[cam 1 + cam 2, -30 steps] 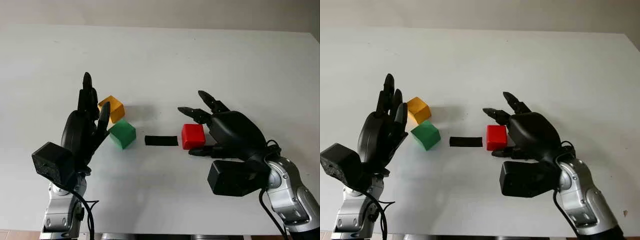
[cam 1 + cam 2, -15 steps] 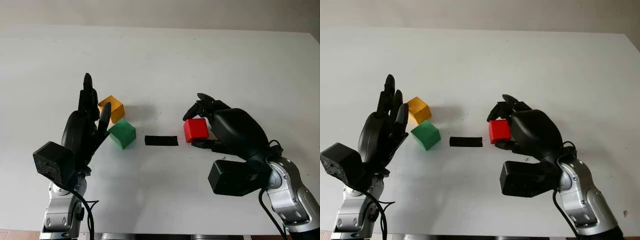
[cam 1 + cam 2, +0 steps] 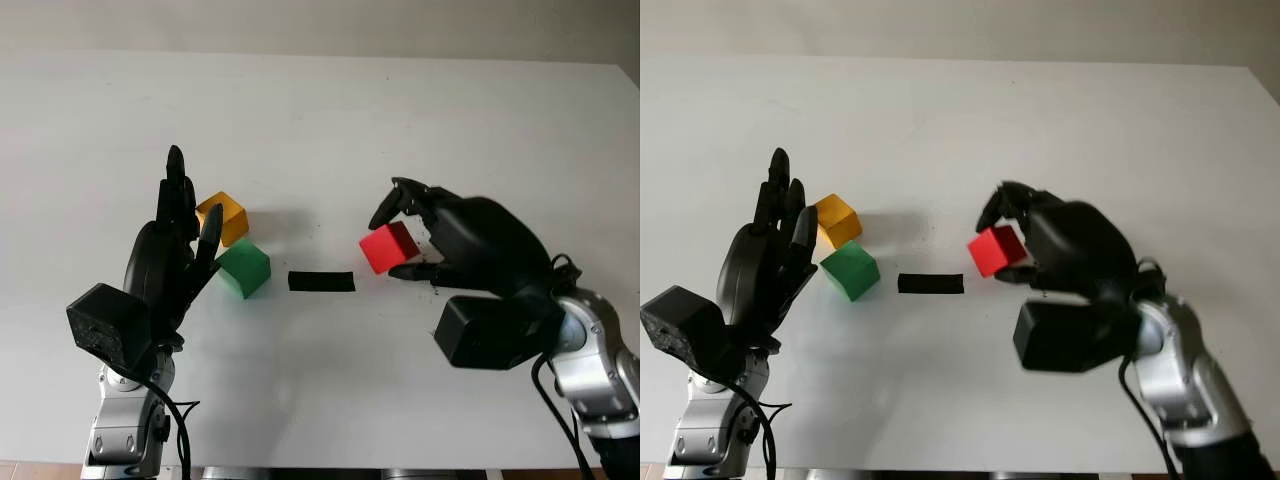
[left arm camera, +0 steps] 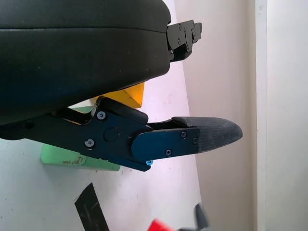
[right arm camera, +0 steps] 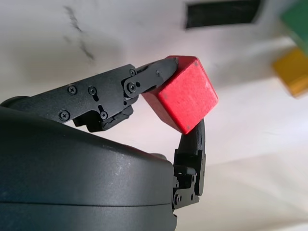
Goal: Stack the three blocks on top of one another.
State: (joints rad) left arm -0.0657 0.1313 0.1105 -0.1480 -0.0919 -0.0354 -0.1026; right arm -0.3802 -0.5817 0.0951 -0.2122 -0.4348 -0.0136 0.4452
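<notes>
While tilted, red block (image 3: 388, 246) pinched, right hand (image 3: 455, 245) fingers (image 5: 155, 76)

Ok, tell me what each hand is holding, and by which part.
The right hand pinches the red block by opposite sides, tilted and lifted off the table. The left hand, beside the green block, is open and holds nothing.

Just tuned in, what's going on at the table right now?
The right hand is shut on the red block, holding it tilted above the white table, beside a black tape strip. The green block and orange block sit close together, unstacked, next to the open left hand.
</notes>
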